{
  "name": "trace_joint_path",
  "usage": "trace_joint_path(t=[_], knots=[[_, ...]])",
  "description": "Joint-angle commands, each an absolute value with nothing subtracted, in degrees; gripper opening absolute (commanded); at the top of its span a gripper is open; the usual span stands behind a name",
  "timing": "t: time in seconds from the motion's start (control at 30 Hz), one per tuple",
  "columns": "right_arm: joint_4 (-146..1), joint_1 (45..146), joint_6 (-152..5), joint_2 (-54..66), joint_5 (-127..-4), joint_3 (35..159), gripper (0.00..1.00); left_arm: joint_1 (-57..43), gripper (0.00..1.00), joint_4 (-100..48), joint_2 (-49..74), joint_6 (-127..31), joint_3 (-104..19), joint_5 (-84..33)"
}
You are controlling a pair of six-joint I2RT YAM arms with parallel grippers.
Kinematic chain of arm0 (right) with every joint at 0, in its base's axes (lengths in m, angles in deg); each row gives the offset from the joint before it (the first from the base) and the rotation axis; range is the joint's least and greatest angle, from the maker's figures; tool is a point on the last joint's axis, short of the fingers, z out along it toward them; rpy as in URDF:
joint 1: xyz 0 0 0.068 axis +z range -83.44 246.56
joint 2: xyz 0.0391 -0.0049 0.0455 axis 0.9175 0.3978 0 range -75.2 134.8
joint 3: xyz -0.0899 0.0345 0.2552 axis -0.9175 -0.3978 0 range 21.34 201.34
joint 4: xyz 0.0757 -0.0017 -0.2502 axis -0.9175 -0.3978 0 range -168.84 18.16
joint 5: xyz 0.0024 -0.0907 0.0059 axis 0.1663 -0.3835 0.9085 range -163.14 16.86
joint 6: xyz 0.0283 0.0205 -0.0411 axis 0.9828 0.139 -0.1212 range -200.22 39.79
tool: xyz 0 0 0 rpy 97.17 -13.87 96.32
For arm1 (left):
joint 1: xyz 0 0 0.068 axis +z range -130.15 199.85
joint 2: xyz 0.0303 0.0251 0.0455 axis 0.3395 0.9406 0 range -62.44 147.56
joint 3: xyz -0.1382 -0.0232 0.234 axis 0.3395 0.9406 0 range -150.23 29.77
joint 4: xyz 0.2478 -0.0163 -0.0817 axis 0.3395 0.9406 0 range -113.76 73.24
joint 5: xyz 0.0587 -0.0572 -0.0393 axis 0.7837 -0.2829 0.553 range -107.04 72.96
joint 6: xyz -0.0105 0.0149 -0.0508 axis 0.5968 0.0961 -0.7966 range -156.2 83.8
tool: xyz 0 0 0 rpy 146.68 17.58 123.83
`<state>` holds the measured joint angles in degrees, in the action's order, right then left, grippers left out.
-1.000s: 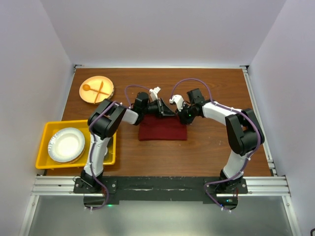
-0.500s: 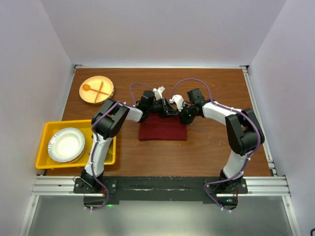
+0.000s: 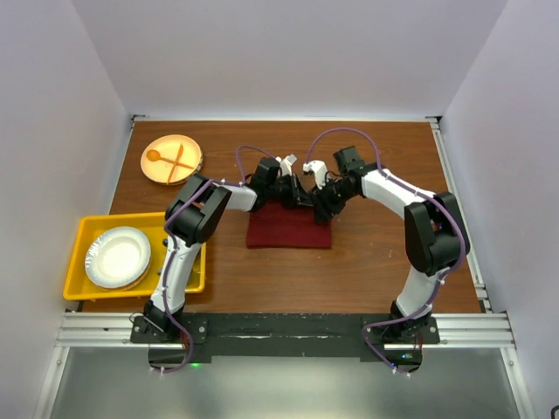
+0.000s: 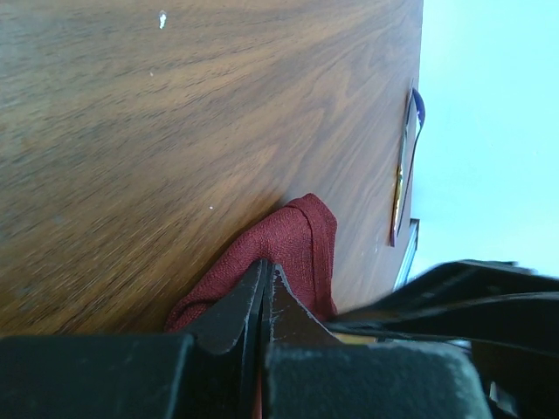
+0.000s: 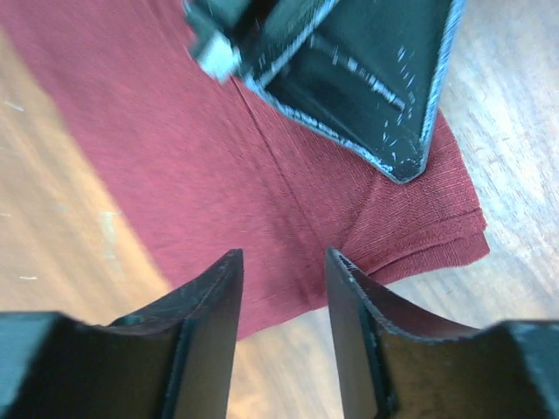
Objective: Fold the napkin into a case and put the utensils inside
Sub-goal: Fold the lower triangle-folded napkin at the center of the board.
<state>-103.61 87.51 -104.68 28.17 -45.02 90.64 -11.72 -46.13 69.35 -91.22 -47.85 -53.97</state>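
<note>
The maroon napkin (image 3: pixel 288 230) lies folded into a rectangle at the table's middle. My left gripper (image 3: pixel 302 195) is at its far edge with the jaws pressed together on a fold of the cloth (image 4: pixel 297 240); its tips (image 4: pixel 265 266) touch the napkin. My right gripper (image 3: pixel 321 208) is open just above the napkin's far right corner (image 5: pixel 262 175), its fingers (image 5: pixel 284 262) astride the cloth edge, close to the left gripper's finger (image 5: pixel 367 78). No utensil lies on the wood beyond the napkin. Two utensils show in the top view.
An orange plate (image 3: pixel 172 159) with an orange spoon and fork sits at the far left. A yellow tray (image 3: pixel 79 229) with a white plate (image 3: pixel 117 257) stands at the left edge. Both arms crowd the napkin's far edge.
My left gripper has come down at the napkin's far edge. My right arm has lifted and swung its wrist, and its gripper now sits closer to the left one.
</note>
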Motion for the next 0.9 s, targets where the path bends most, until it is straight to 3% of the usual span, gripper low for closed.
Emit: trace_joint_path(t=[0.0,0.1,0.13,0.23,0.33,0.67,0.87], knots=[[-108.8,84.1,-95.1,24.9,-36.3,96.9,0.48,-11.8,0.0,-37.0,71.8,-86.2,-47.0,-48.1],[-108.0,81.2,-89.1,28.1,-30.5,99.3,0.61,-11.8,0.0,-37.1,71.5,-86.2,-46.3,-48.3],[-107.9,80.6,-87.9,29.0,-29.0,99.9,0.71,-11.8,0.0,-37.0,71.5,-85.9,-46.3,-48.2],[-106.2,78.4,-82.3,32.1,-23.1,100.8,0.85,-11.7,0.0,-36.9,71.4,-85.5,-46.0,-48.4],[-104.3,77.4,-77.1,34.7,-19.9,101.0,0.92,-11.5,0.0,-37.0,71.2,-85.3,-45.4,-48.5],[-92.2,76.3,-60.5,39.0,-16.4,96.7,0.97,-11.4,0.0,-37.6,71.2,-85.3,-44.9,-48.4],[-97.0,72.8,-65.5,44.2,-22.1,95.2,0.97,-11.1,0.0,-37.2,71.5,-85.0,-44.9,-48.4]])
